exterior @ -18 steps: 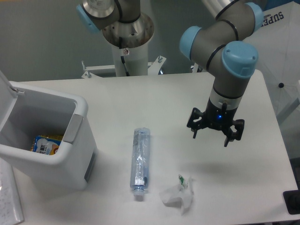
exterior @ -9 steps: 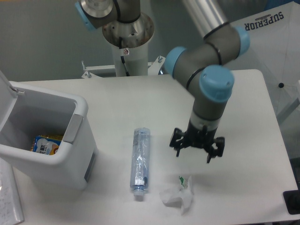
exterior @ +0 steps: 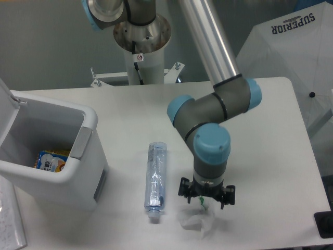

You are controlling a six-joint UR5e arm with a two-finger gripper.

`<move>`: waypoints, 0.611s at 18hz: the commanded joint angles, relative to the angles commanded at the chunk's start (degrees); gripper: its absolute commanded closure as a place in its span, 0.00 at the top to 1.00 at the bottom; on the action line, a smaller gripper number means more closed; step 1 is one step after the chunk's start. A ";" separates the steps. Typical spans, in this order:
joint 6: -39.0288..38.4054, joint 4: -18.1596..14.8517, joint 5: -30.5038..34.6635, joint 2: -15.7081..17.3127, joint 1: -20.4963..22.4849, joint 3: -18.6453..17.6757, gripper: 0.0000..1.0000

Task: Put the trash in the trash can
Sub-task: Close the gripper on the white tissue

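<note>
The gripper (exterior: 206, 197) hangs directly over the crumpled paper wad (exterior: 199, 223) with its fingers spread, gripping nothing. Just left of the wad lies the flattened plastic bottle (exterior: 155, 178); farther left stands the open trash can (exterior: 86, 138), a colourful packet (exterior: 48, 160) inside.

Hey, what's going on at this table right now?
A robot arm is clearing trash into the open white bin on the left. Its gripper is open and sits right over the crumpled paper wad near the front edge, not gripping it yet. The flattened plastic bottle lies untouched between wad and bin. A colourful wrapper is already in the bin.
</note>
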 joint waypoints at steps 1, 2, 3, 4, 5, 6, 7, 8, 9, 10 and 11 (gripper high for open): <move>0.00 0.00 1.40 -0.62 -0.35 0.44 0.96; 0.00 -0.09 2.81 -0.97 -0.88 0.88 0.96; 0.00 0.00 3.69 -1.32 -1.32 0.97 0.96; 0.00 0.00 4.14 -1.67 -1.41 1.32 0.94; 0.00 0.00 4.31 -1.94 -1.50 1.67 0.90; 0.00 0.00 4.49 -2.55 -1.50 2.20 0.85; 0.00 0.00 4.49 -2.99 -1.76 2.81 0.85; 0.00 0.00 4.49 -3.43 -2.02 3.34 0.85; 0.00 0.00 4.58 -3.78 -2.20 3.43 0.85; 0.09 0.00 4.58 -3.87 -2.20 3.43 0.77; 0.17 -0.09 4.58 -3.96 -2.20 3.43 0.60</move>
